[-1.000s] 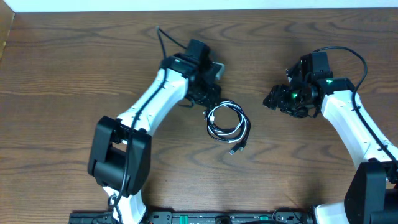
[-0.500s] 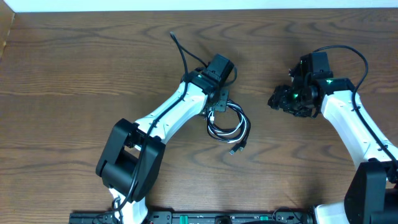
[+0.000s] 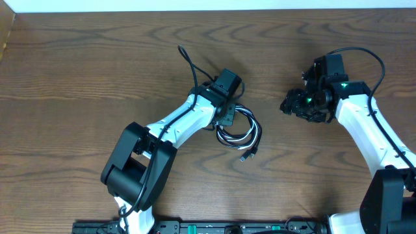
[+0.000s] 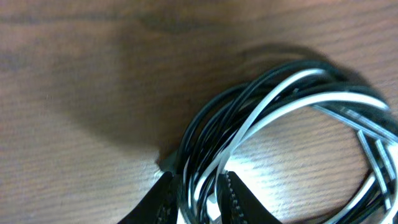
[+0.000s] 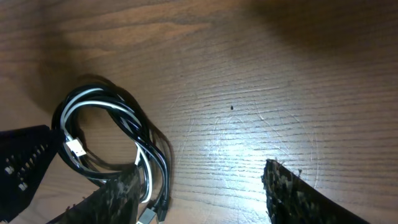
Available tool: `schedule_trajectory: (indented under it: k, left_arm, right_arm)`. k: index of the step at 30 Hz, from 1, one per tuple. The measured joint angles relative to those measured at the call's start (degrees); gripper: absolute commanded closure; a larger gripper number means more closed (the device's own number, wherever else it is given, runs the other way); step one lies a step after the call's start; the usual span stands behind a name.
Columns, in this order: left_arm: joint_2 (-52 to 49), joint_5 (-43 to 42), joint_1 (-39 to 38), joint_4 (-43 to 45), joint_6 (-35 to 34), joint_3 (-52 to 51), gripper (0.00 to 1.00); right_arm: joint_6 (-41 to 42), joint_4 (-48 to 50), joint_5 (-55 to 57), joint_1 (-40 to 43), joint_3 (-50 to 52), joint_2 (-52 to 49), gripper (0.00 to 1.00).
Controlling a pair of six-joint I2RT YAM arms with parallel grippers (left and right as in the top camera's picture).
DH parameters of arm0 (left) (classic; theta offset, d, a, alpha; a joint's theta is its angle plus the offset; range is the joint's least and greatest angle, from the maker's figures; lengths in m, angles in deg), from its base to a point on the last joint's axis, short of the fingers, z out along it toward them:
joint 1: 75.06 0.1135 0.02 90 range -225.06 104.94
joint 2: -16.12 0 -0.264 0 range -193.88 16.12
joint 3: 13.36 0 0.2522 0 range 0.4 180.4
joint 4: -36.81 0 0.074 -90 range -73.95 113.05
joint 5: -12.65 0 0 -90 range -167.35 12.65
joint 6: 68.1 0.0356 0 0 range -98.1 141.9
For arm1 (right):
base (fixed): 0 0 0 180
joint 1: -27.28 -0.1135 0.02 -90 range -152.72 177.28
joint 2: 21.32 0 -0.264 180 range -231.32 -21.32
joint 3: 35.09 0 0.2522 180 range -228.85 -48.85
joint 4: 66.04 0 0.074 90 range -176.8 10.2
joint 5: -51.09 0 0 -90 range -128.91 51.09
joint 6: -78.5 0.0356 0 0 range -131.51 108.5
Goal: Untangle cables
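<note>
The cables (image 3: 239, 131), one black and one white, lie coiled together in a hand-sized loop on the wooden table, with a plug end (image 3: 245, 156) at the lower right. My left gripper (image 3: 226, 116) is down on the coil's upper left edge. In the left wrist view its fingers (image 4: 196, 199) are closed round several black and white strands of the cables (image 4: 280, 93). My right gripper (image 3: 290, 104) is open and empty, apart from the coil on its left. In the right wrist view the cables (image 5: 106, 134) lie left of its fingers (image 5: 199, 199).
The wooden table (image 3: 78, 78) extends round the coil. A thick black arm wire (image 3: 188, 62) loops up behind my left wrist. The table's far edge (image 3: 208, 10) meets a white wall. My left gripper's body shows in the right wrist view (image 5: 22, 162).
My left gripper came down onto the coil's upper left edge, and its fingers closed round the strands. The right arm barely moved.
</note>
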Motion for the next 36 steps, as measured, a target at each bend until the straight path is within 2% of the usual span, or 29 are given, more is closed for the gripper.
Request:
schedule_trajectory:
  k: [4, 18, 25, 26, 29, 36]
  left_arm:
    - [0.0, 0.0, 0.0, 2.73, -0.11, 0.0, 0.76]
    - [-1.68, 0.31, -2.54, 3.85, 1.36, 0.0, 0.77]
    - [-3.19, 0.92, -2.58, 3.87, 1.4, 0.02, 0.81]
    - [-3.19, 0.96, -2.58, 3.87, 1.38, 0.02, 0.87]
    - [-3.21, 1.25, -2.58, 3.48, 1.68, 0.02, 0.92]
    - [-3.21, -1.11, -2.23, 2.29, 2.05, 0.13, 0.93]
  right_arm:
    - [0.0, 0.02, 0.0, 0.0, 0.0, 0.0, 0.37]
    - [0.0, 0.46, 0.0, 0.0, 0.0, 0.0, 0.38]
    - [0.0, 0.46, 0.02, 0.0, 0.0, 0.0, 0.38]
    - [0.0, 0.48, 0.02, 0.0, 0.0, 0.0, 0.37]
    - [0.0, 0.52, 0.02, 0.0, 0.0, 0.0, 0.38]
    - [0.0, 0.98, 0.02, 0.0, 0.0, 0.0, 0.38]
